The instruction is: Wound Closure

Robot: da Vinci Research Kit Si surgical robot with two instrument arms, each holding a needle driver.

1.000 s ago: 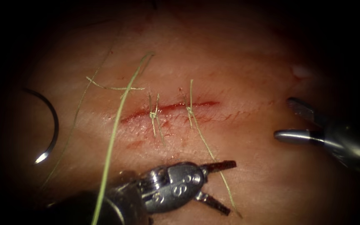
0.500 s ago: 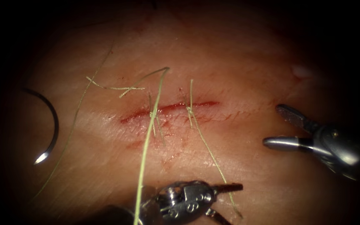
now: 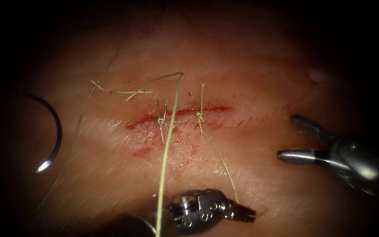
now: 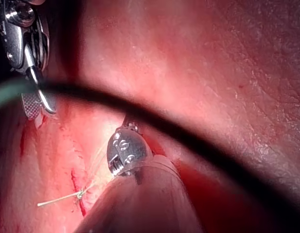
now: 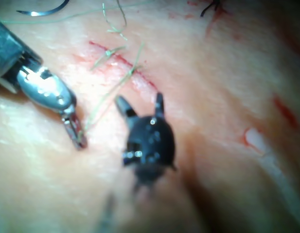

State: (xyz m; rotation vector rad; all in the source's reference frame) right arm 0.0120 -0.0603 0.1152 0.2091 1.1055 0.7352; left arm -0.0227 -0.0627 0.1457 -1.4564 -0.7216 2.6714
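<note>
The pale pink slab of pork tissue (image 3: pixel 259 79) carries a short red cut (image 3: pixel 178 115) with two knotted stitches across it and smears of red fluid (image 3: pixel 142 152) just below. The right arm's silver needle driver (image 3: pixel 292 138) hovers well to the right of the cut, its fingers (image 3: pixel 295 155) spread apart and grasping nothing; the right wrist view shows them (image 5: pixel 121 104) splayed just short of the cut. The left arm's silver needle driver (image 3: pixel 244 214) sits below the cut, its fingers (image 3: pixel 242 213) clenched on the thin greenish thread tail (image 3: pixel 218 153) that runs up from them to the right-hand stitch (image 3: pixel 199 116). A longer greenish thread (image 3: pixel 167 140) rises past that tool's wrist, crosses the cut and bends over above it. The dark curved steel needle (image 3: pixel 57 131) lies free on the tissue, far left of both tools' fingers and of the cut, held by neither and not driven in.
</note>
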